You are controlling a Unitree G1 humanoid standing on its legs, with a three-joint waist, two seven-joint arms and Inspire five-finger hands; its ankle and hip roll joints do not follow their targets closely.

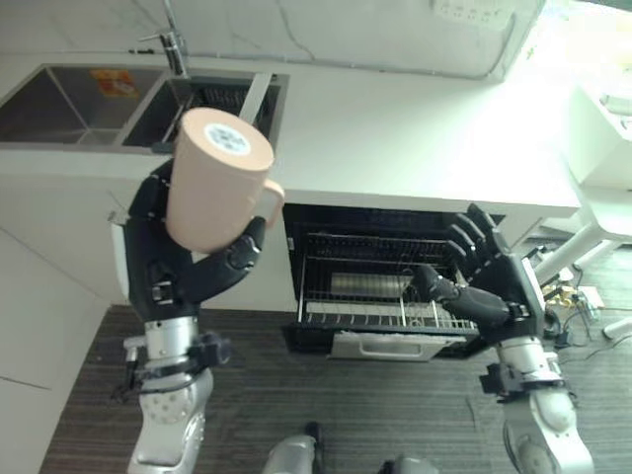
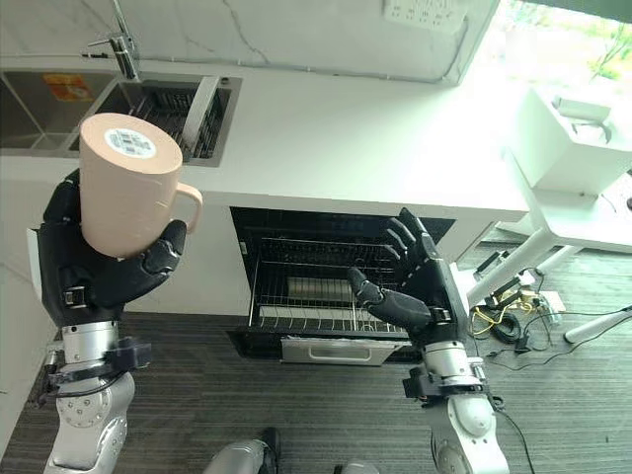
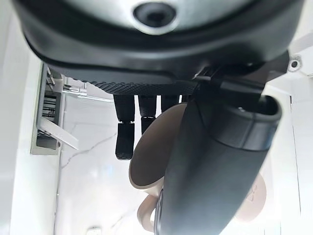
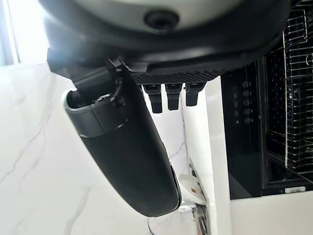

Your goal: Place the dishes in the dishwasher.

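While the left hand (image 1: 188,272) curls its fingers around the upturned mug (image 1: 212,178) above the counter's front edge, it should lower gently toward the dishwasher rack (image 1: 380,286); the right hand (image 1: 489,281) waits spread and empty.

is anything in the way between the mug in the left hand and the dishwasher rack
Nothing visible blocks it. The left hand holds the mug up in front of the counter; the dishwasher is open with its rack pulled out. The open right hand hovers by the rack's right side.
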